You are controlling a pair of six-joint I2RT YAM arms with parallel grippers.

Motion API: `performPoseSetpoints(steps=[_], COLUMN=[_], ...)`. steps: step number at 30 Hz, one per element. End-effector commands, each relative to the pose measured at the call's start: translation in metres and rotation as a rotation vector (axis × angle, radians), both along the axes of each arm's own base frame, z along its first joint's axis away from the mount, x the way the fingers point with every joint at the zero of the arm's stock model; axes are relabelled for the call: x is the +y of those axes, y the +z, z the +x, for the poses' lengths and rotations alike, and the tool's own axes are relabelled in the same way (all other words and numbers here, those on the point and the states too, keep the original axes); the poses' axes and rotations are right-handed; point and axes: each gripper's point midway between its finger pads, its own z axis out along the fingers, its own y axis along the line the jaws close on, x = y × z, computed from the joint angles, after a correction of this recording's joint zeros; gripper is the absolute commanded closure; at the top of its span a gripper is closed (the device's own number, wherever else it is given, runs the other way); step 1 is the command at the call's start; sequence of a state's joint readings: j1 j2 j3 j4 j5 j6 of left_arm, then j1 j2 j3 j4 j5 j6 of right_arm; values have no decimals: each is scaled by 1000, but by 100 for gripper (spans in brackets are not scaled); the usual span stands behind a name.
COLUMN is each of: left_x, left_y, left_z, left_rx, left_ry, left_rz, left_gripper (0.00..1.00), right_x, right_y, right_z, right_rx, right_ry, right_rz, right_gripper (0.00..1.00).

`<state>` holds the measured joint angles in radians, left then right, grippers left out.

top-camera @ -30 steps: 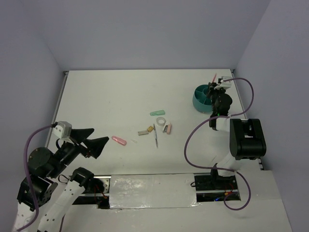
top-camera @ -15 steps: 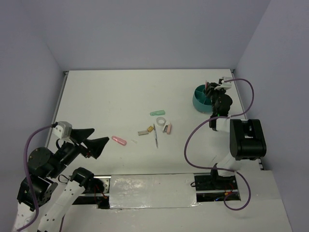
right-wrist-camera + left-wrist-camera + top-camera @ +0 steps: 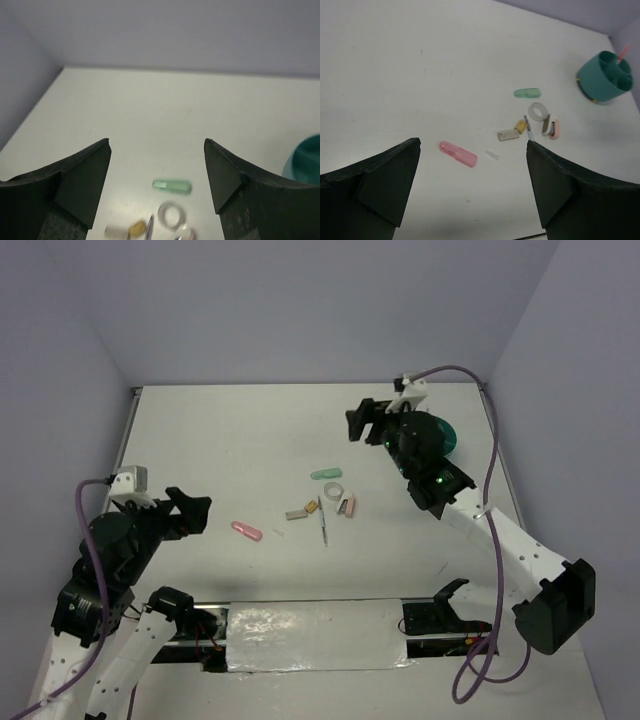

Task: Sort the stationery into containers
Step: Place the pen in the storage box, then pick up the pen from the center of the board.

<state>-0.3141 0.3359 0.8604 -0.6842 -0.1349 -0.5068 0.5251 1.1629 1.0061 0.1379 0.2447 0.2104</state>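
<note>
Both empty: right gripper (image 3: 156, 146) wide, left gripper (image 3: 473, 143) wide.
Stationery: mint-green plastic capsule (image 3: 171, 186) at 12 o'clock of white tape ring (image 3: 171, 215); round teal cup (image 3: 602, 82) at 2 o'clock on table (image 3: 220, 440).
Risk: capsule rolls off closing jaws.

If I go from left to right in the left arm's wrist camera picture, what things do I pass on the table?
Pink plastic capsule → grey-tan rectangular block → white tape ring → round teal plastic organiser cup.

— How many capsules?
— One mint-green capsule (image 3: 527, 93), one pink capsule (image 3: 457, 154).
— And the rest?
— One teal cup (image 3: 600, 92), one tape ring (image 3: 537, 111), one grey pen (image 3: 529, 132), one pink pen (image 3: 623, 51), one grey-tan block (image 3: 508, 135).
</note>
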Motion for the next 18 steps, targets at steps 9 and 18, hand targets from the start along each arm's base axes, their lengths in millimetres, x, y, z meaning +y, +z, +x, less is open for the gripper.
performPoseSetpoints(steps=[9, 18], left_x=[23, 18], left_y=[-12, -9], left_z=[28, 26], left_rx=[89, 69], left_ry=[137, 99], left_rz=[19, 20], left_gripper=[1, 1], right_x=[85, 120], right_y=[-215, -266], right_z=[-91, -103], right_rx=[761, 867], right_ry=[94, 172], right_rz=[-354, -438], right_gripper=[23, 36])
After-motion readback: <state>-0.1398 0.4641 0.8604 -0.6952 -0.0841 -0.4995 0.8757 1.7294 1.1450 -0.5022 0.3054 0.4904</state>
